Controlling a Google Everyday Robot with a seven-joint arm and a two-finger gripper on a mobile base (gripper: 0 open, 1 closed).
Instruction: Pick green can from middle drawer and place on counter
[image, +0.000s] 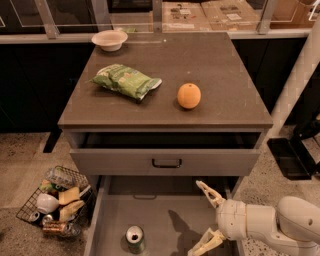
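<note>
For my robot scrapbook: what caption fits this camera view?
Open claw hovers over the middle drawer, near the green can.

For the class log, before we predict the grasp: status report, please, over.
Gripper open, over the right side of the deep grey middle drawer. Small green metal can upright on its floor, left of the gripper, untouched. Nothing between them.

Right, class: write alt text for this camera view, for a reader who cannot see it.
A robot's open gripper hovers over the pulled-out middle drawer, right of a green can standing on its floor. Above, the counter holds a green snack bag, an orange and a white bowl; a wire basket sits lower left.
</note>
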